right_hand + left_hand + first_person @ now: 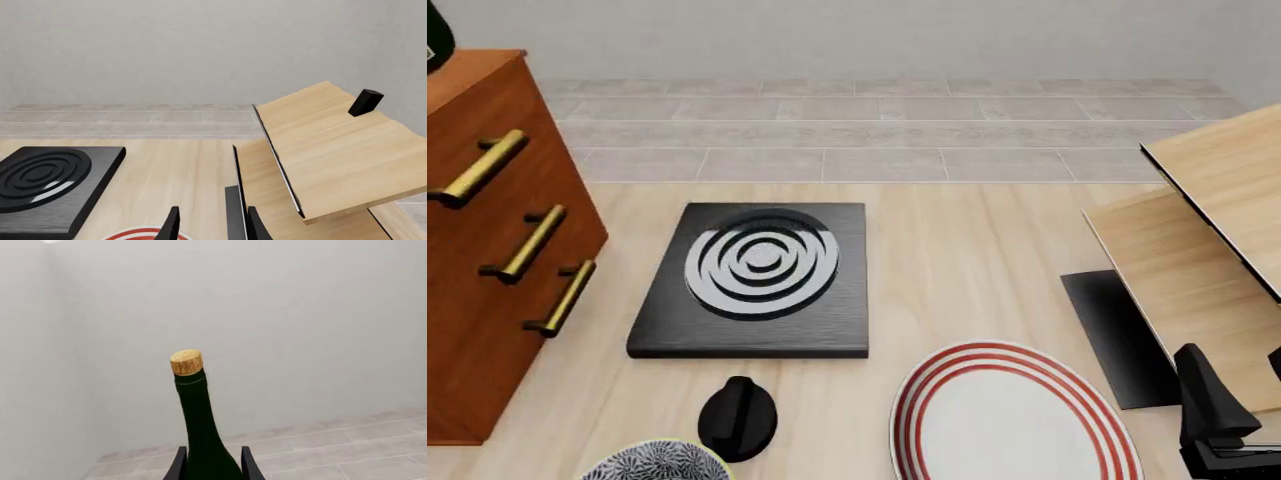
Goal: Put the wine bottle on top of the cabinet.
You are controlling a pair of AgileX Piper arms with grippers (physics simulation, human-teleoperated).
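Held in left gripper, in the air by the cabinet top: wine bottle.

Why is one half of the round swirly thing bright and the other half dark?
Front view: a sharp-edged glare covers most of the burner rings, leaving the top dark. Right wrist view: the same rings look mostly black, with a small pale glint. Nothing looks blurred.
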